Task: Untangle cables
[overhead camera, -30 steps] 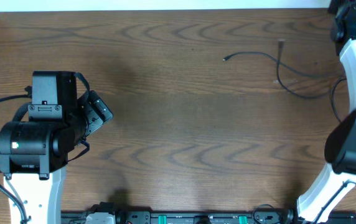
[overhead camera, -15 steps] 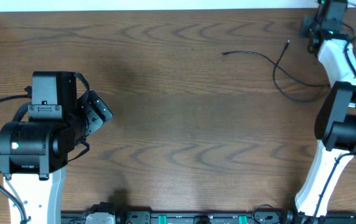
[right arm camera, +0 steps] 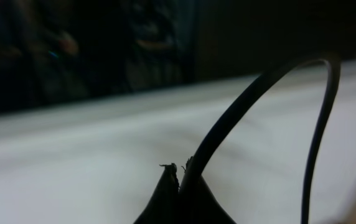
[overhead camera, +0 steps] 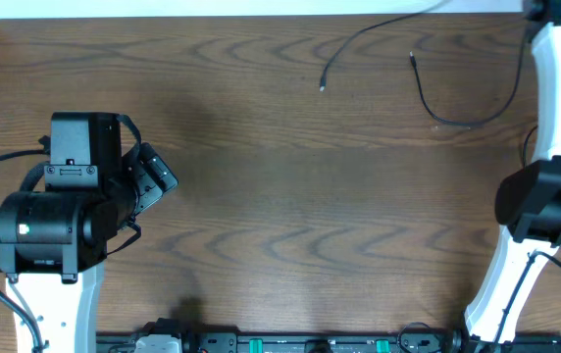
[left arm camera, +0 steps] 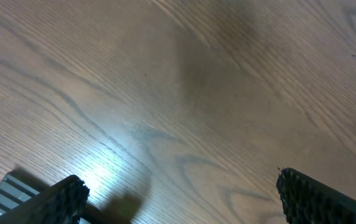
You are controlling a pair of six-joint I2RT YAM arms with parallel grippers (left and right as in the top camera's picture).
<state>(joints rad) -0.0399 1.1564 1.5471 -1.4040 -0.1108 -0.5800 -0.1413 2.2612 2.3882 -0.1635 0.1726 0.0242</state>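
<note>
On the brown bench (overhead camera: 280,196), my left end effector (left arm camera: 178,186) hangs wide open at frame left, while my right end effector (right arm camera: 179,177) pinches the cables (overhead camera: 469,125), thin black cords curving loosely at upper right.

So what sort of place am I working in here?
Most likely a robotics lab test bench: a wood-grain table, a white-and-black left arm and right arm mounted at its near edge, an equipment rail between them, and thin black cables as the work items.
</note>
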